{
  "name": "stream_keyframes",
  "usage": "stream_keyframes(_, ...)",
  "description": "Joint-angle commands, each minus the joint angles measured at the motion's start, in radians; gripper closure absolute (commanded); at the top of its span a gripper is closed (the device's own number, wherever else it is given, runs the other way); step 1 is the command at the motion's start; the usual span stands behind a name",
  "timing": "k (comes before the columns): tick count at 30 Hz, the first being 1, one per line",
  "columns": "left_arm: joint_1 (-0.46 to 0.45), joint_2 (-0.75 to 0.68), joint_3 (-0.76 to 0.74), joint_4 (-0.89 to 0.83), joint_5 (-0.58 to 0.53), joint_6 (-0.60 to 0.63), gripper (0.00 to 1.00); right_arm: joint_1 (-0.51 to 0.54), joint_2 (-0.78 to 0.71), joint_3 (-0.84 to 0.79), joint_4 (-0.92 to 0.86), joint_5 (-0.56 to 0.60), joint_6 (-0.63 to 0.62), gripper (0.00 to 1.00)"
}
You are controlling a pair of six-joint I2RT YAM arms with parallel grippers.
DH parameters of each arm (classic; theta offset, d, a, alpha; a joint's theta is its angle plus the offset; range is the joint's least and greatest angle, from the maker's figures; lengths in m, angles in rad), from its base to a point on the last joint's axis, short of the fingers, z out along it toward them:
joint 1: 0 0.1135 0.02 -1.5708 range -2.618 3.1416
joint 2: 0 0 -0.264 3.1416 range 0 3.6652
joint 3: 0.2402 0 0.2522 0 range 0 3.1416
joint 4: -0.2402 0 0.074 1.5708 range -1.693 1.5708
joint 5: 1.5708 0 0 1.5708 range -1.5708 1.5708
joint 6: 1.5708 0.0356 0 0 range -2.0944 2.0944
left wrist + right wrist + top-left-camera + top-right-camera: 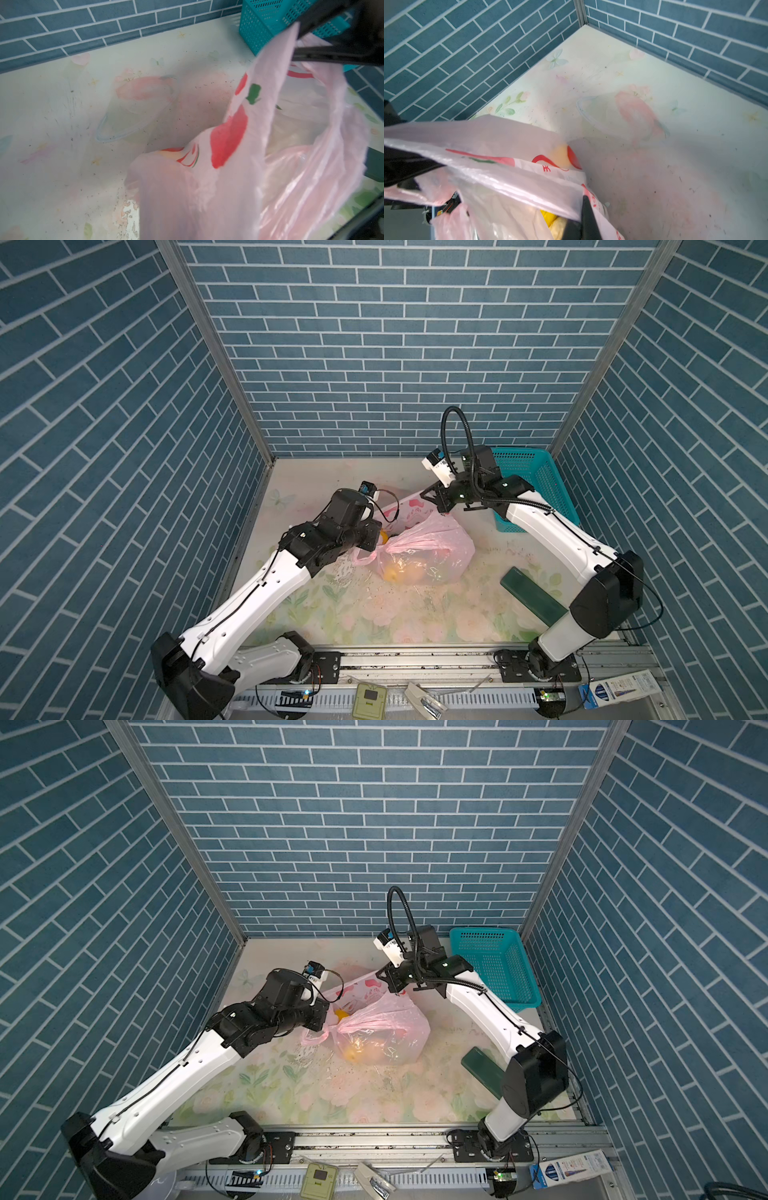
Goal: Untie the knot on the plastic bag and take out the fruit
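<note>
Pink translucent plastic bag point(446, 545), orange fruit point(393, 572) inside.

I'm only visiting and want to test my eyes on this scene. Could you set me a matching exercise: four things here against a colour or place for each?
Things:
1 plastic bag
2 basket
3 flat block
4 fruit

Descriptions:
A teal, perforated, in the far right corner
B dark green, lying flat, near right
C pink with red apple prints, in the middle
D yellow and orange, seen through thin plastic

Pairs: 1-C, 2-A, 3-B, 4-D.
</note>
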Motion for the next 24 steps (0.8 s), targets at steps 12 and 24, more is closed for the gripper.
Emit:
stream_keyframes(12, -0.002, -0.09, -0.084, -0.017, 0.058, -0.187, 1.0, -0.032, 0.061, 0.22, -0.213, -0.059, 0.046, 0.4)
stream_keyframes(24, -0.001, -0.045, -0.029, -0.001, 0.065, -0.216, 1.0, 0.065, -0.077, 0.07, -0.181, -0.267, 0.318, 0.32)
